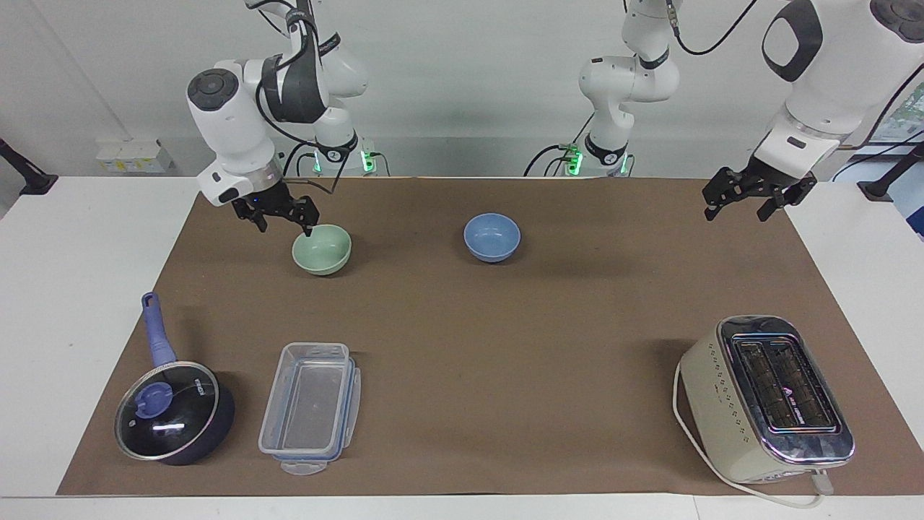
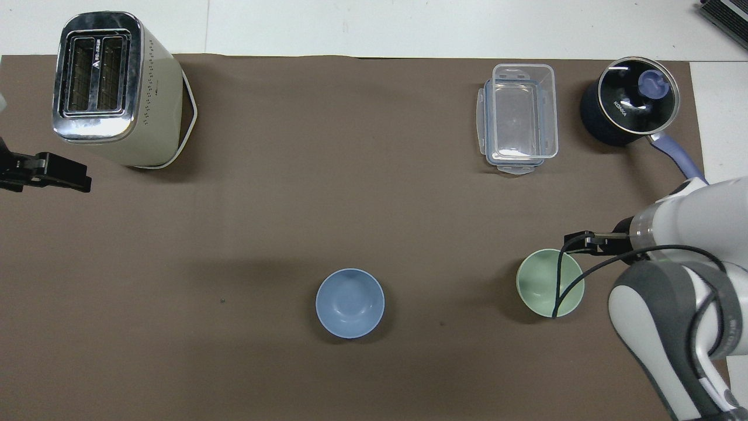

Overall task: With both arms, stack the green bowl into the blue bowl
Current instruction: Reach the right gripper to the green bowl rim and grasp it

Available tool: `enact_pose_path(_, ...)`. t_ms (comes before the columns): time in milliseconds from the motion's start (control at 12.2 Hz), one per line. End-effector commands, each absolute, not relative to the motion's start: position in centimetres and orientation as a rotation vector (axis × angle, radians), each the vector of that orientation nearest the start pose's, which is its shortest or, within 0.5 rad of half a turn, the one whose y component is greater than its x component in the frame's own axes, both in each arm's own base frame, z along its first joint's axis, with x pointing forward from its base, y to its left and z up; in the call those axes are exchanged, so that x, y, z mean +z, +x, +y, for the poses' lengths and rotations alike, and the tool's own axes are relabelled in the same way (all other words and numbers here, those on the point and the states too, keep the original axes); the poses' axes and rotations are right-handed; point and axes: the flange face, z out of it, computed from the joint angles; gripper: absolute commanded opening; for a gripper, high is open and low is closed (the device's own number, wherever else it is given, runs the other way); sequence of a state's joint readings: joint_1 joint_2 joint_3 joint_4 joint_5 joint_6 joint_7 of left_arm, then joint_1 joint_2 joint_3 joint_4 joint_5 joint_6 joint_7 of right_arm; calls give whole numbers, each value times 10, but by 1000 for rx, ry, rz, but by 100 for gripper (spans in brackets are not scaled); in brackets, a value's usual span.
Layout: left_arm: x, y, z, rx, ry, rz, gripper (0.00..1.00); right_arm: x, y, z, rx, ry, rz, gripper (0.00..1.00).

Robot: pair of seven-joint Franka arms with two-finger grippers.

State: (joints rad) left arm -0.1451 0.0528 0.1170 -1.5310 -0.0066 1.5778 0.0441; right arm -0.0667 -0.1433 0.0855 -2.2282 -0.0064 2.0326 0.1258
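The green bowl (image 1: 322, 249) stands upright on the brown mat toward the right arm's end, also seen from overhead (image 2: 540, 283). The blue bowl (image 1: 491, 237) stands upright beside it near the mat's middle, empty, and shows overhead too (image 2: 350, 303). My right gripper (image 1: 284, 227) is open and raised near the green bowl, its fingertips well above the rim; overhead it sits at the bowl's edge (image 2: 583, 241). My left gripper (image 1: 736, 212) is open and empty, raised over the mat's edge at the left arm's end (image 2: 55, 175).
A cream toaster (image 1: 765, 397) stands farther from the robots at the left arm's end. A clear plastic container (image 1: 310, 408) and a dark blue lidded saucepan (image 1: 170, 415) stand farther from the robots at the right arm's end.
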Motion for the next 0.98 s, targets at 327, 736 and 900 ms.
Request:
enact_pose_path(327,613,574,-23,16,-3111,151,100,350,472,-23,96,-3129,32,100)
enact_pose_path(736,613,575,-15,17,-3112,127,100,320,460,-31,156,-3118,-60,93)
enact_pose_path(900,613,575,-16,17,-3112,129,100,317,459,-34,165,-3113,-96,82)
